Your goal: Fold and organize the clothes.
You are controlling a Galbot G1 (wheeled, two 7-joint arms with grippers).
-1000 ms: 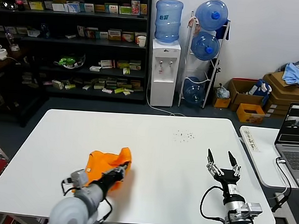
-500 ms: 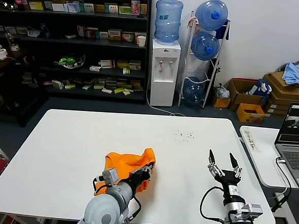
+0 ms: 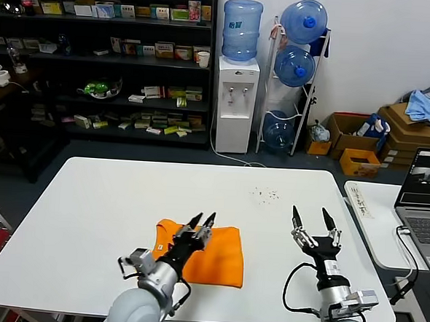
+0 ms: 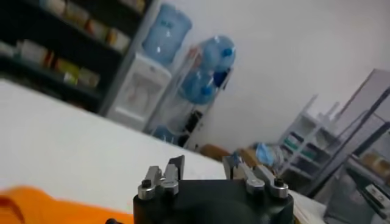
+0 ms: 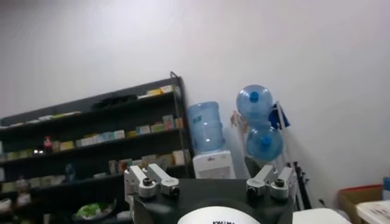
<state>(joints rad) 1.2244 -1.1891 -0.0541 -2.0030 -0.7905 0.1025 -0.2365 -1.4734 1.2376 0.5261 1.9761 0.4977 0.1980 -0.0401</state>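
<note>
My left pincer, now apart, has dropped the bright orange soft T-shirt flat on the white surface; my right pincer waits apart nearby.

Orange T-shirt: no longer bunched up in a grip; now lying spread flat on the bench, further toward the robot's right than before.

Left claw: now released from the shirt, fingers parting, hovering over its upper edge.

Right claw: now tilting slightly further forward over the bench, fingers still spread wide.
</note>
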